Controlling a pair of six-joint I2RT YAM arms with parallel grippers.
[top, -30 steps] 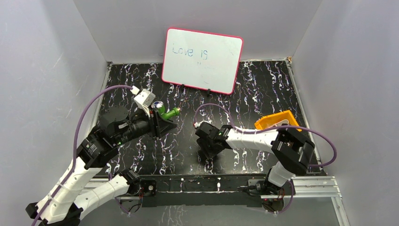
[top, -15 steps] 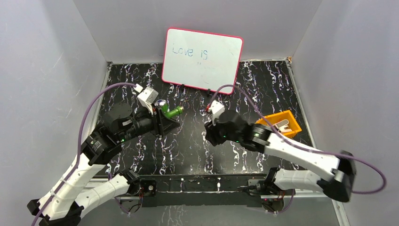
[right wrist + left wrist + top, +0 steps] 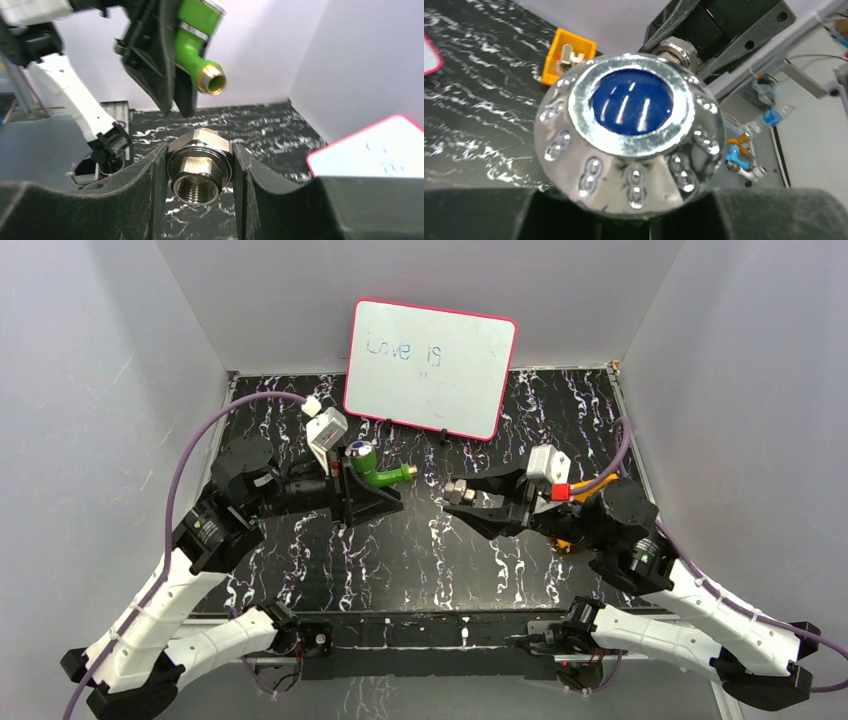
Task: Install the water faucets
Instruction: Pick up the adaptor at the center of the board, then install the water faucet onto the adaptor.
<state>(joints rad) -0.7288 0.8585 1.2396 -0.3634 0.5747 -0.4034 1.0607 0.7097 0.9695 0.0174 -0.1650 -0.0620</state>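
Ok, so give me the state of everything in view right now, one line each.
tap: held in the left gripper, off the table, not joined to the metal fitting
metal fitting: held in the right gripper, apart from the tap
left gripper: shut on the tap
right gripper: shut on the metal fitting
orange tray: on the table, metal pieces inside
whiteboard: upright, written on
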